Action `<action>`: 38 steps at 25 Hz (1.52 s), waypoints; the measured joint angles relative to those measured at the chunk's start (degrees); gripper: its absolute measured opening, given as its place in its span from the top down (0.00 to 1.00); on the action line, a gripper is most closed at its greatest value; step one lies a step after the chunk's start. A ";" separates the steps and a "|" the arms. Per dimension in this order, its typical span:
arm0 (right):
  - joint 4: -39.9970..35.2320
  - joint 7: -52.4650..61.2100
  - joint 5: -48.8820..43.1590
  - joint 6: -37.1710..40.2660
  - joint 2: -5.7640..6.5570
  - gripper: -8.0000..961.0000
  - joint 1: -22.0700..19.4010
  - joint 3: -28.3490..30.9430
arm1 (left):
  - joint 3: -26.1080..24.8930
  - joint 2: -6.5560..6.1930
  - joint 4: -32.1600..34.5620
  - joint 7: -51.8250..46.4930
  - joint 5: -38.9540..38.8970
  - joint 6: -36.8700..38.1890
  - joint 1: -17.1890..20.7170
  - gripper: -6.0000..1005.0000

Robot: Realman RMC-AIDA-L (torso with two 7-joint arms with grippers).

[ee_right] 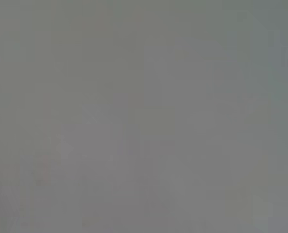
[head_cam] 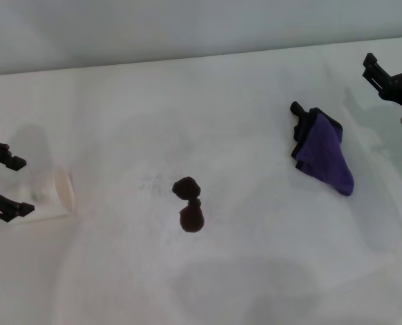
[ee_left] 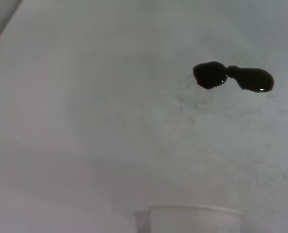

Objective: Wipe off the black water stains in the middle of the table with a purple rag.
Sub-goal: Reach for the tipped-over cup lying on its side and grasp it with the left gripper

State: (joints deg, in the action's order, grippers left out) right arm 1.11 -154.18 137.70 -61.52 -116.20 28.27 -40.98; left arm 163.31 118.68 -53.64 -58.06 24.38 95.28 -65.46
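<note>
The black water stains (head_cam: 189,203), two dark blobs joined like a figure eight, sit in the middle of the white table (head_cam: 241,101). They also show in the left wrist view (ee_left: 231,77). The purple rag (head_cam: 326,154) with black edging lies crumpled to the right of the stains, well apart from them. My right gripper (head_cam: 390,64) is open and empty at the far right edge, beyond the rag and not touching it. My left gripper (head_cam: 18,186) is open at the left edge. The right wrist view shows only plain grey.
A white paper cup (head_cam: 52,191) lies just in front of my left gripper's fingertips; its rim shows in the left wrist view (ee_left: 192,218). A grey wall runs along the table's far edge.
</note>
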 joint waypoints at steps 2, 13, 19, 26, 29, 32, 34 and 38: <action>0.11 0.01 0.03 -0.09 0.00 0.09 -0.24 0.01 | 0.00 -0.06 1.63 -0.04 0.44 -1.17 -0.01 0.11; 0.97 0.03 0.05 -0.28 0.00 0.09 -0.63 0.03 | -0.10 0.14 6.91 -0.69 1.66 -8.18 0.83 0.11; 1.00 0.03 0.04 -0.07 0.01 0.09 -0.68 0.03 | -0.10 0.22 12.21 -2.15 2.01 -14.03 1.51 0.11; 1.00 0.03 0.03 -0.01 0.00 0.09 -0.72 0.07 | -0.10 0.26 14.99 -2.97 2.05 -17.73 1.82 0.12; 1.00 0.03 0.02 0.00 0.00 0.09 -0.75 0.10 | -0.10 0.23 15.86 -3.63 1.77 -18.51 2.11 0.12; 1.00 0.02 0.02 0.00 0.01 0.09 -0.76 0.12 | -0.10 0.24 16.00 -3.71 1.60 -19.02 2.30 0.12; 0.99 0.03 0.02 0.00 0.04 0.09 -0.76 0.12 | -0.14 0.26 16.02 -3.74 1.59 -19.10 2.41 0.12; 0.85 0.03 0.02 0.01 0.08 0.09 -0.77 0.12 | -0.17 0.26 16.06 -3.74 1.55 -19.12 2.70 0.13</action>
State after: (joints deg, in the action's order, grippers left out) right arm 1.96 -154.16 137.72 -61.51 -116.11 27.50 -40.86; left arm 163.13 118.94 -37.58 -61.80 25.93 76.16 -62.76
